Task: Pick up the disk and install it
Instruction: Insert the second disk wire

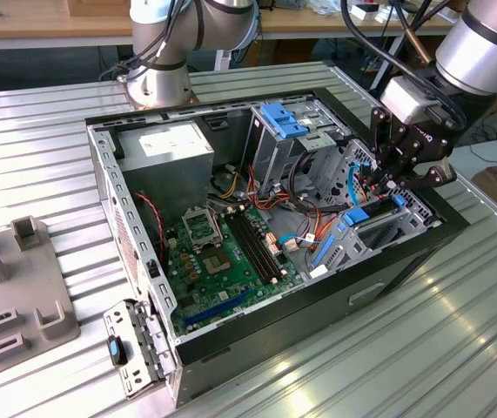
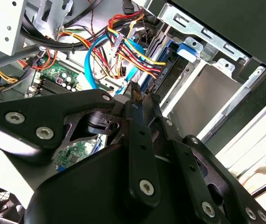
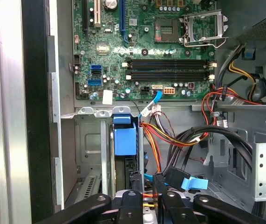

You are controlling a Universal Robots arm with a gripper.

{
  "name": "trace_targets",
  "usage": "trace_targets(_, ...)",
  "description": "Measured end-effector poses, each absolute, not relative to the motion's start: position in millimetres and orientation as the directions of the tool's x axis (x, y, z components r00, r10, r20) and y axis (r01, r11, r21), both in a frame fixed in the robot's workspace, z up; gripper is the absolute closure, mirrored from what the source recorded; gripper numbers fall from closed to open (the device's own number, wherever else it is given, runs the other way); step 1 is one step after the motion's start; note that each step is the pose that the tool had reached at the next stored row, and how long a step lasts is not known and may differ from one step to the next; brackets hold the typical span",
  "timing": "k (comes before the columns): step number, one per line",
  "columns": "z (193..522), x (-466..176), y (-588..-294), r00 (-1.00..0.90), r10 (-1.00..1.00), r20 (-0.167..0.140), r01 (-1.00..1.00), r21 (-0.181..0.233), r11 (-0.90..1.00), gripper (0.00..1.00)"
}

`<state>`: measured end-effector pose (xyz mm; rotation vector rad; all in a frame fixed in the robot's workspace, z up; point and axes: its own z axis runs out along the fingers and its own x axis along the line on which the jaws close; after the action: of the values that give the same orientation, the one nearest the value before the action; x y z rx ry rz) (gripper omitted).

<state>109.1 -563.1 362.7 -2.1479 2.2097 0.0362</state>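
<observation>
Closest to us in the exterior view lies a detached metal bracket (image 1: 137,347) on the ribbed table (image 1: 387,357), just beside the near corner of the open computer case (image 1: 387,277). Inside the case we see the green motherboard (image 1: 226,257) flat on the floor, with a grey power-supply box (image 1: 165,150) behind it and a drive cage with a blue plastic top (image 1: 287,131) further back. Toward the exterior view's right, the black gripper (image 1: 396,178) reaches down into the case at the drive bay next to the side wall. In the first wrist view the gripper (image 3: 144,184) has its fingers drawn close together, meeting at the end of the disk (image 3: 126,161), which stands on edge in a metal slot with its blue carrier tab (image 3: 125,135) on top; we cannot tell whether the pads actually pinch it. Bundled red, yellow and black cables (image 3: 179,140) run just beside the disk. In the second wrist view the fingertips (image 2: 135,93) sit against the blue-edged bay (image 2: 170,70). Farthest back stands the arm's base (image 1: 157,83) on the table.
</observation>
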Motion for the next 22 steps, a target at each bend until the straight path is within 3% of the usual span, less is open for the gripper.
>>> trace_targets(22, 376, 108, -563, -0.027, -0.998, -0.059, -0.999, -0.031, 0.029, 0.76)
